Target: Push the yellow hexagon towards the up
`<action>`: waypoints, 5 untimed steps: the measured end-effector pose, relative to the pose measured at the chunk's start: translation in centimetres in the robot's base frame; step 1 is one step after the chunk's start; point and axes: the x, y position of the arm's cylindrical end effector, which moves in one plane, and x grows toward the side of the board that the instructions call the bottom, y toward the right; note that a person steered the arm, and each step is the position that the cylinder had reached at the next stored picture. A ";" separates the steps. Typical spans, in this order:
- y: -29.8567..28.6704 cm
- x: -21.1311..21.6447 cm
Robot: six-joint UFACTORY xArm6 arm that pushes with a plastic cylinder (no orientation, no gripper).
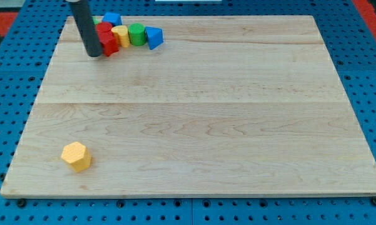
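Landmark: wooden board (pixel 200 112), pale, lying on a blue perforated table (pixel 363 62).

Nearest, by the board's bottom-left corner: 1 yellow hexagon (pixel 76 156). It sits alone, flat on the wood, a little in from the board's left and bottom edges. Nothing touches it.

Middle of the board: bare wood grain only.

Far end, by the board's top-left corner: a tight cluster of blocks. Red block (pixel 107 39), shape hard to make out, possibly 2 red pieces together. Just right of it a yellow cylinder (pixel 119 34), then a green cylinder (pixel 136 34), then a blue triangular block (pixel 154 37) at the cluster's right end. Behind them, toward the board's top edge, a blue block (pixel 112 19) and a sliver of another green block (pixel 97 20), shape unclear. Neighbours appear to touch.

Rod: dark, straight, no jaws, holding nothing. My tip (pixel 94 55) rests on the board at the cluster's left side, against or just beside the red block; contact cannot be confirmed.

Yellow hexagon relative to my tip: well apart, far toward the view's bottom and slightly left, nearly the whole board depth between them.
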 end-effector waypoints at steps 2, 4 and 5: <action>8.1 18.3; 5.1 27.0; -0.4 21.5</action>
